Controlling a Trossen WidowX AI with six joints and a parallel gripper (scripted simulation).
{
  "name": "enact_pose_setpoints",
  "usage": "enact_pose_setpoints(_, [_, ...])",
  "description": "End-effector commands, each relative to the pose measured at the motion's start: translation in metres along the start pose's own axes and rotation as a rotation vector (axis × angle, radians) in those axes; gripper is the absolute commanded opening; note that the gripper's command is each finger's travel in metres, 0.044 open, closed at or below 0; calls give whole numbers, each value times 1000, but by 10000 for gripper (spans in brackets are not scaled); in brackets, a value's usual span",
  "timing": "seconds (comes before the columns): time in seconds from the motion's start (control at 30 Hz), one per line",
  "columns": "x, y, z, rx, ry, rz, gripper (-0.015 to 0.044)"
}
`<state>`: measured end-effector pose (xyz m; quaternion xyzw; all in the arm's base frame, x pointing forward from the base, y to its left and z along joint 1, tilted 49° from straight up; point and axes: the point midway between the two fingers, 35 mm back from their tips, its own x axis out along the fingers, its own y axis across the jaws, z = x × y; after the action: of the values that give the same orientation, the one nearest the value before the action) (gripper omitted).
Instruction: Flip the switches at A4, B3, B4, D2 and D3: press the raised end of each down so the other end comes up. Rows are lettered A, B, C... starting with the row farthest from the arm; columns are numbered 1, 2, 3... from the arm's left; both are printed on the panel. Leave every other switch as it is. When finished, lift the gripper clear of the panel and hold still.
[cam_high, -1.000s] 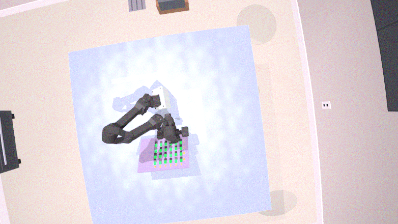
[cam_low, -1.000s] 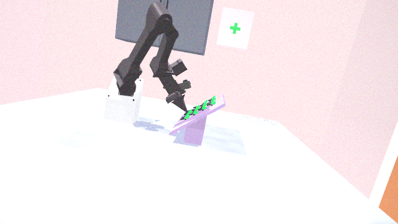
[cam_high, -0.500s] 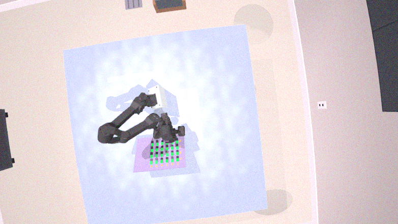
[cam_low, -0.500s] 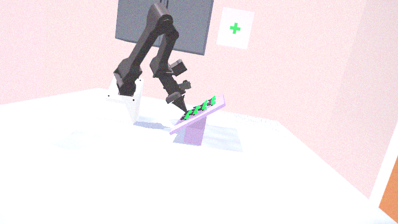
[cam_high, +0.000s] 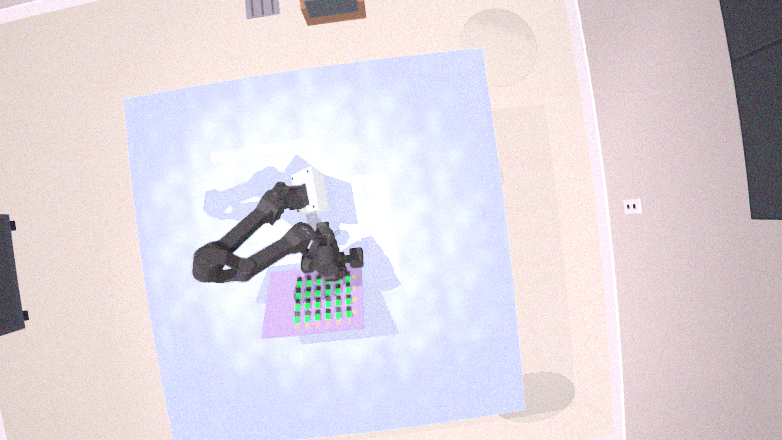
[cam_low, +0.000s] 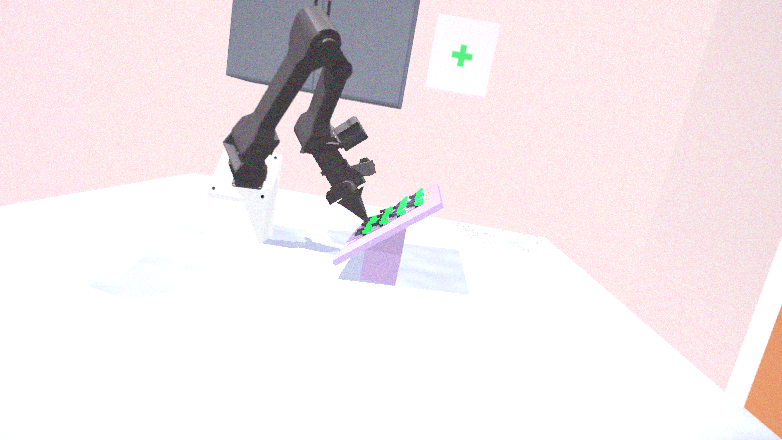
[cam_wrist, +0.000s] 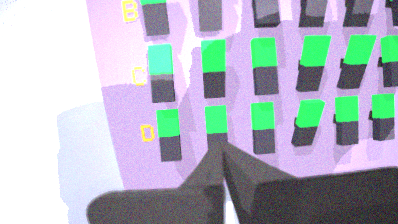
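The lilac switch panel (cam_high: 276, 311) (cam_low: 382, 236) (cam_wrist: 117, 75) stands tilted on a block, with rows of green-and-dark rocker switches and yellow row letters. My gripper (cam_wrist: 219, 147) (cam_low: 363, 217) (cam_high: 327, 269) is shut, its fingers closed to a single point with nothing between them. In the wrist view the tip rests on the near, dark end of switch D2 (cam_wrist: 216, 119), of which the green far half and part of the dark half show. D1 (cam_wrist: 168, 134) is to its left and D3 (cam_wrist: 262, 126) to its right. Row A is out of the wrist view.
The arm's white base (cam_high: 316, 188) (cam_low: 257, 202) stands just behind the panel. A lilac stand (cam_low: 382, 262) props the panel up. A brown-rimmed box (cam_high: 331, 10) sits at the far edge. A grey board (cam_low: 371, 49) and a green-cross sign (cam_low: 462, 55) hang on the wall.
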<state>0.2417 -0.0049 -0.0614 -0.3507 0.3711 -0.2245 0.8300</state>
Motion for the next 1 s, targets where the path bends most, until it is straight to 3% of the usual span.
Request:
enact_pose_setpoints(0.0, [1, 0, 0, -5, 1, 4, 0])
enact_pose_setpoints(0.97, [5, 0, -1, -5, 1, 4, 0])
